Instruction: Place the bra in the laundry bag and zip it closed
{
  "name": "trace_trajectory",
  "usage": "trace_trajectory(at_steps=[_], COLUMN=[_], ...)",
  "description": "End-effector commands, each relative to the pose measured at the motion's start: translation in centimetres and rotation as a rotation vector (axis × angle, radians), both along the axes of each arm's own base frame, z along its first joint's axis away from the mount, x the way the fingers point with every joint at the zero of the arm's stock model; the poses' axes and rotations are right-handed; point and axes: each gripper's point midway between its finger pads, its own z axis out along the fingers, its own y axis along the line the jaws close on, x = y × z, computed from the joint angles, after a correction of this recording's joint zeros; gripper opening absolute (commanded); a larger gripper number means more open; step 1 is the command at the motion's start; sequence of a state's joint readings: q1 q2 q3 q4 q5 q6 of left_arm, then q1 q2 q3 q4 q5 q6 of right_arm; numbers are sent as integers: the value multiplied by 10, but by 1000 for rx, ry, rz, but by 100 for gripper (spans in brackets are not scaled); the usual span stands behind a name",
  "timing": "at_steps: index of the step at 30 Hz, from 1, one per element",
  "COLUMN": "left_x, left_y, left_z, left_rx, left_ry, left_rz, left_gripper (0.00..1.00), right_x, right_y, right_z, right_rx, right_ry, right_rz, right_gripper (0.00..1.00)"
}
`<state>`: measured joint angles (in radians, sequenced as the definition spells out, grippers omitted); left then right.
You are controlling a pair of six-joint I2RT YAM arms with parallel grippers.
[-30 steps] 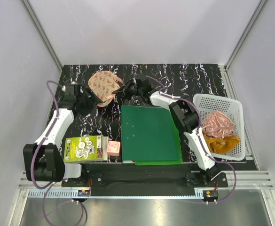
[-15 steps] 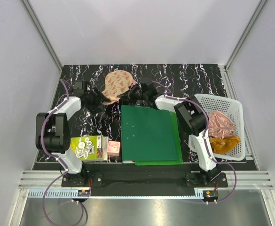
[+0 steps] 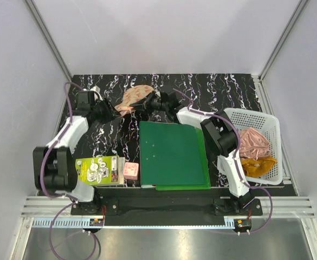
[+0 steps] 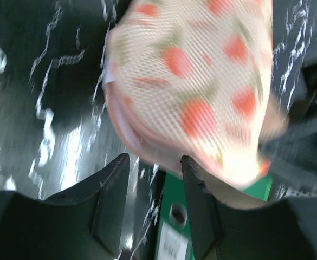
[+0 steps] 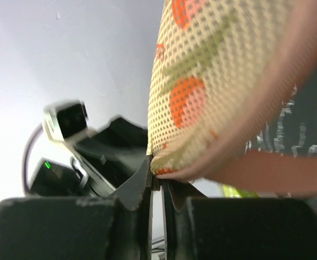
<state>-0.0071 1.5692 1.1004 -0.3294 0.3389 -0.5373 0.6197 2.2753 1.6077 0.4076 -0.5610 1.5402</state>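
Observation:
The laundry bag (image 3: 135, 97), peach-pink mesh with red watermelon slices, is lifted off the black marbled table at the back centre, between my two grippers. My right gripper (image 3: 150, 102) is shut on the bag's right edge; in the right wrist view its tips (image 5: 157, 172) pinch the rim of the bag (image 5: 218, 81). My left gripper (image 3: 110, 110) is at the bag's left end. In the left wrist view it (image 4: 154, 158) stands open just under the bag (image 4: 196, 76), with nothing between the fingers. The bra is hidden from every view.
A green folder (image 3: 172, 154) lies in the middle of the table, also seen under the left fingers (image 4: 172, 216). A white basket (image 3: 231, 116) at the right holds a pink cloth (image 3: 251, 142) and a mustard cloth (image 3: 256, 164). A green packet (image 3: 96, 169) and a pink block (image 3: 130, 170) lie front left.
The bag has shifted right and tilted more on edge, held by the right gripper. The left arm has turned a little and its gripper still sits at the bag's left end.

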Motion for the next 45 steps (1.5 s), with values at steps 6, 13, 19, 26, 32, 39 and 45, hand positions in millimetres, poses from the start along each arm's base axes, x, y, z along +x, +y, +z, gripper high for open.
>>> trace_trajectory(at_steps=[6, 13, 19, 26, 32, 39, 45], left_x=[-30, -20, -11, 18, 37, 45, 51], left_y=[5, -31, -56, -43, -44, -41, -40], left_z=[74, 85, 73, 62, 68, 63, 73], left_rx=[102, 67, 40, 103, 140, 198, 209], left_ry=[-346, -457, -414, -381, -399, -386, -418], left_rz=[15, -40, -85, 18, 17, 13, 22], left_gripper=[50, 42, 35, 40, 44, 42, 33], right_x=[16, 21, 24, 18, 14, 13, 8], right_y=[19, 17, 16, 16, 17, 19, 19], right_z=[64, 63, 67, 73, 71, 75, 70], right_rx=[64, 77, 110, 129, 128, 147, 129], right_ry=[20, 139, 194, 236, 262, 266, 277], right_rz=[-111, -230, -296, -342, -345, -336, -325], right_gripper=[9, 8, 9, 8, 8, 8, 7])
